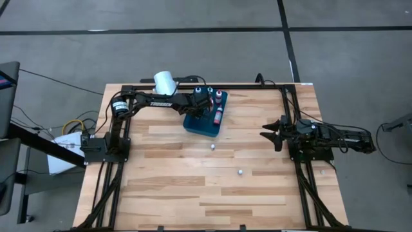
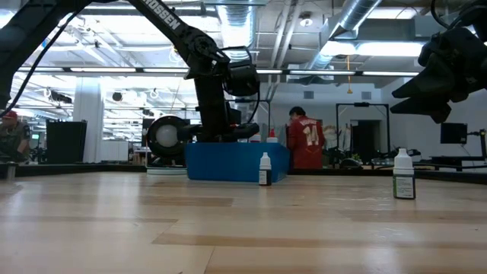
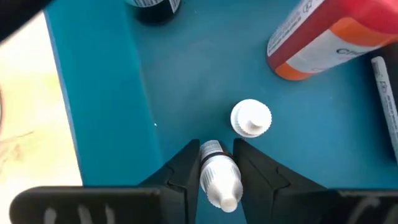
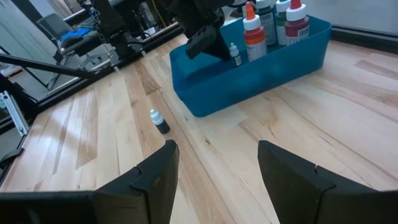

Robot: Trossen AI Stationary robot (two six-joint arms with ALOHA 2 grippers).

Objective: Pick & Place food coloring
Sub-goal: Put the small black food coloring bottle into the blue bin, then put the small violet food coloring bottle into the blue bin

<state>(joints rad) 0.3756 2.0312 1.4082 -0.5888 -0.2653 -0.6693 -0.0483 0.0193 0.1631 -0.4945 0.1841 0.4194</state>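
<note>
From above, the left gripper (image 1: 201, 103) is reaching over the blue plastic rectangular tray (image 1: 198, 126) near the far middle of the pale wooden slatted table (image 1: 167, 187), but that view hides what it carries. Its own wrist camera settles it: the two dark fingers (image 3: 180, 171) are pinched nearly together on a tiny whitish bottle with a white cap (image 3: 219, 177), held just above the tray floor, right beside a second small white-capped bottle (image 3: 251, 118) standing inside. Also in the tray are a larger bottle with a red top and orange band (image 3: 323, 37) and a dark-based bottle (image 3: 154, 7) at the far wall. Two more small whitish food coloring bottles wait out on the open boards, one just in front of the tray (image 1: 212, 147) and one further toward the near edge (image 1: 240, 173); the table-level camera shows both upright with dark bases. The right gripper (image 1: 271, 131) hangs over the right side of the table, well apart from the tray, fingers spread wide and empty. A large white cylinder (image 1: 165, 82) lies at the far edge behind the left arm, and beyond the table a person in a red shirt (image 2: 304, 141) stands in the room.
</note>
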